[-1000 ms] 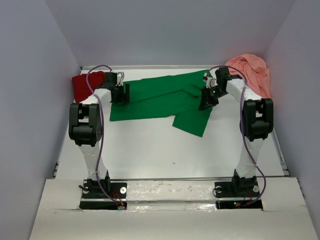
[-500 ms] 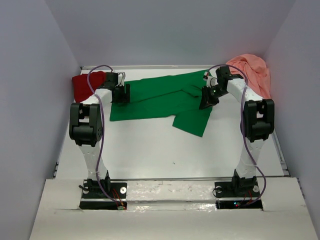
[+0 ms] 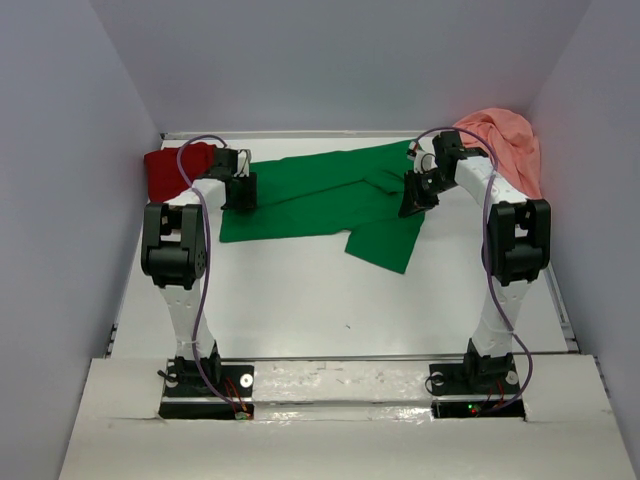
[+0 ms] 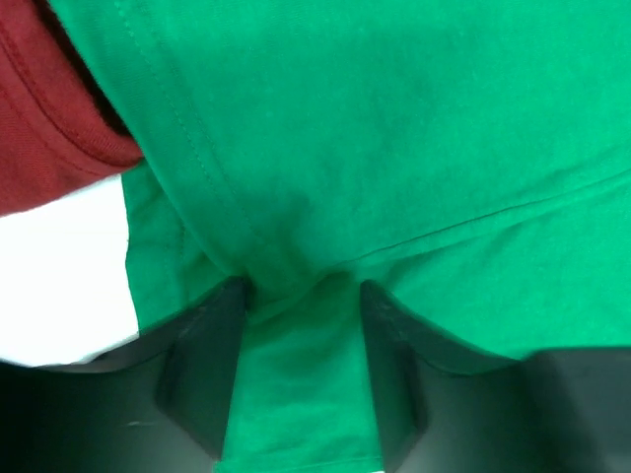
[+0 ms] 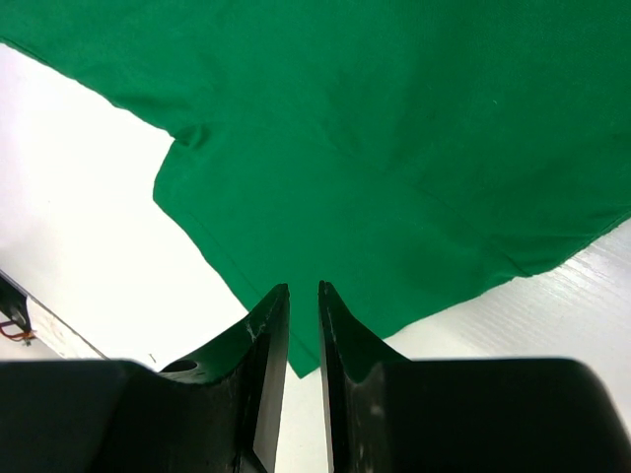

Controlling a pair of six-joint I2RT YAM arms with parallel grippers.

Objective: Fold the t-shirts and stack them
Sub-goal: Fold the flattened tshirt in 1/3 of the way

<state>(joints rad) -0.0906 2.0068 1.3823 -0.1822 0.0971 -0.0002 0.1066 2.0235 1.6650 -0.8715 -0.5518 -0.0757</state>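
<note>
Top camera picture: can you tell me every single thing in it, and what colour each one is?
green t-shirt: one, bright green, spread across the far middle of the table
dark red t-shirt: one, dark red, bunched in the far left corner
salmon-pink t-shirt: one, salmon-pink, heaped in the far right corner
table: one, white, under everything
left arm: one, white and black, near left
right arm: one, white and black, near right
left end effector: one, black, open astride a fold at the green t-shirt's left edge
right end effector: one, black, nearly closed and empty above the green t-shirt's right side
</note>
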